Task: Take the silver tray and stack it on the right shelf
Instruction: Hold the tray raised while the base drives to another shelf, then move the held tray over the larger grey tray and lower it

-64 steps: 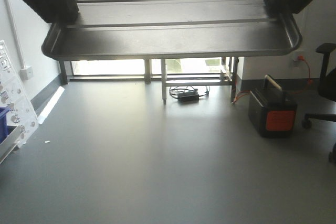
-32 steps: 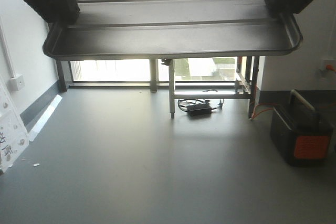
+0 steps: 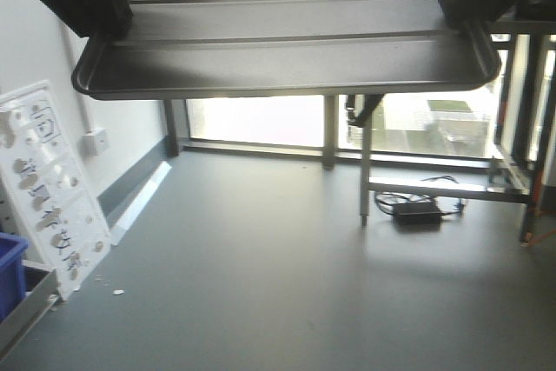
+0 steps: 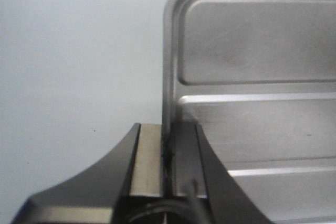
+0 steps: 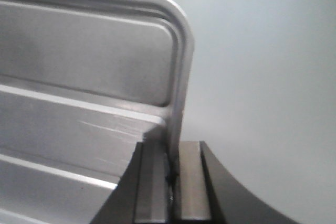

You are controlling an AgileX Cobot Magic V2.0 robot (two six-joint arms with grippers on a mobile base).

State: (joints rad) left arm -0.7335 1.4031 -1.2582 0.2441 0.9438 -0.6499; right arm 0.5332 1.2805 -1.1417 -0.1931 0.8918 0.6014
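The silver tray is a shiny stainless-steel rectangle with rounded corners, a rolled rim and two long raised ribs across its smooth floor. It hangs level in the air, high over the grey floor, carried by its two short ends.

In the wrist views the left gripper pinches the tray's left rim between flat pale pads, and the right gripper does the same on the right rim. Both black jaws are closed tight on the thin metal edge.

Compared with half a second ago, the tray sits in the same place in the front view, but the room has swung. The black-and-orange box is gone. The power brick and table frame lie further right. A white cut-out panel and a blue bin corner now stand at the left wall.
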